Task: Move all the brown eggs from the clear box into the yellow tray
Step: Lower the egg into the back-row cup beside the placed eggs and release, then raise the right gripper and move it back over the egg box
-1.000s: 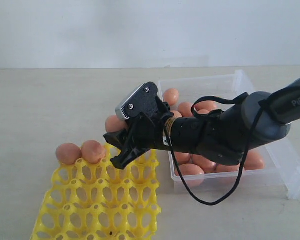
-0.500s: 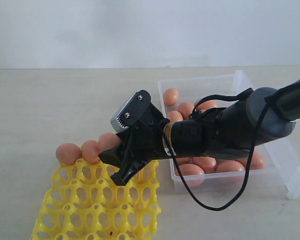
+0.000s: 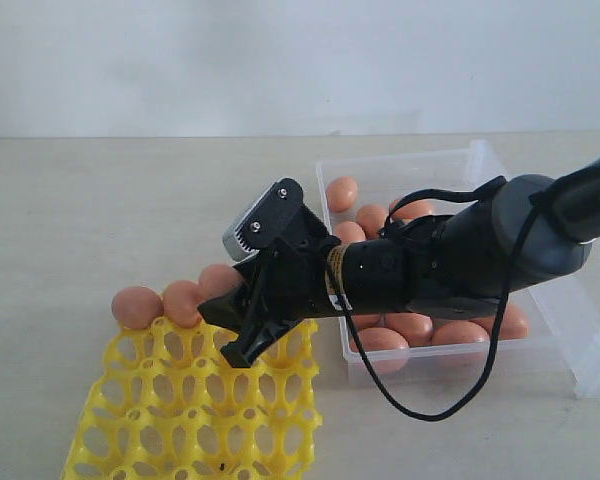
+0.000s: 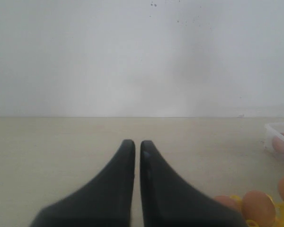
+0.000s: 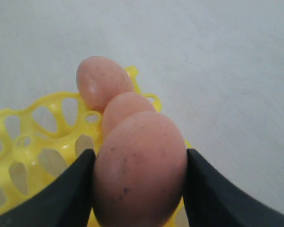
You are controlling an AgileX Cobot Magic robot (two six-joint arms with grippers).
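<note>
**Egg transfer, right claw over the tray.** One smooth orange-brown oval egg (image 5: 139, 170) is being gripped between the two black fingers of the right claw (image 3: 230, 322). The jaws are being held apart only as far as the shell allows and are pressing on its opposite sides. The egg is being held at the edge row of the bright yellow plastic egg tray (image 3: 180, 400), which is lying directly beneath the claw. Whether the shell is touching a cup cannot be told.

Just beyond the fingertips, in the same row, a nearer seated egg (image 3: 183, 302) and a farther seated egg (image 3: 137, 306) are being cradled side by side, touching each other. Behind the claw, under its dark wrist, the remaining brown eggs (image 3: 342, 192) are being contained in the shallow clear plastic box (image 3: 400, 160). The box is lying just beside the tray on the pale beige tabletop (image 3: 80, 220). A loose black cable (image 3: 430, 405) is hanging from the wrist.

The left claw (image 4: 136, 146) is being kept closed over bare tabletop, its dark fingers nearly meeting with nothing between them.
</note>
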